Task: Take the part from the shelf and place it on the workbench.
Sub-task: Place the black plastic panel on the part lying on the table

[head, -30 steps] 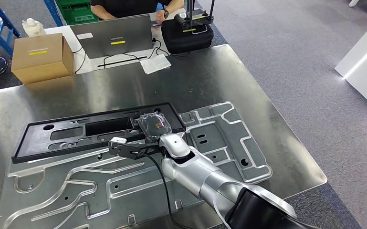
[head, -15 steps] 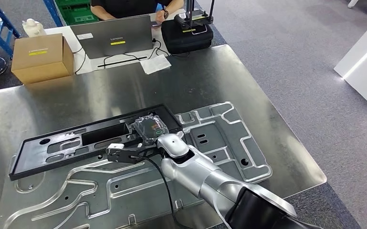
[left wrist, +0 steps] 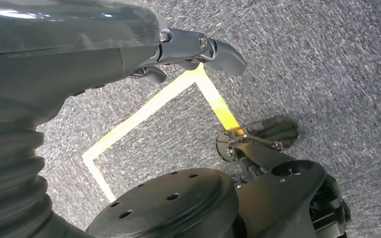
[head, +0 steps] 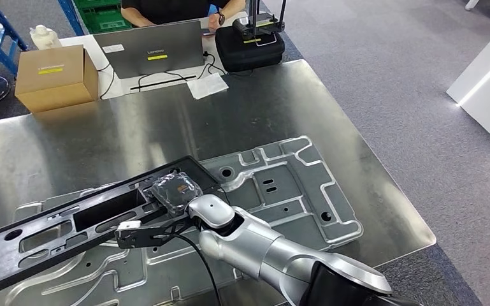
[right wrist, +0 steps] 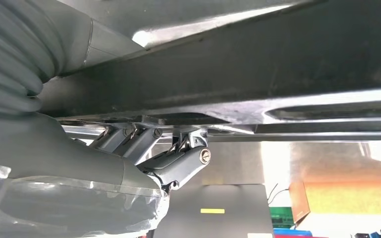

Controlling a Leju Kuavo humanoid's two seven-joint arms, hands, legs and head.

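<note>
The part is a long black plastic frame [head: 70, 223] with several cut-outs. It hangs slanted above the ribbed metal panel [head: 280, 185] on the steel workbench [head: 165, 121], its left end low by the near left edge. My right hand [head: 175, 191], wrapped in clear film, grips the frame's right end. From the right wrist view the fingers [right wrist: 178, 158] curl under the black frame [right wrist: 277, 74]. My left hand [left wrist: 129, 44] hangs over grey carpet with its fingers apart, holding nothing.
At the back of the workbench stand a cardboard box [head: 56, 76], a grey laptop [head: 150, 48] with cables and a black case [head: 250, 44]. A person [head: 165, 7] sits behind the laptop. Carpet floor lies to the right.
My right hand has carried the black frame to the left and nearer to me. The frame now slants, with its left end reaching the picture's lower left corner.
</note>
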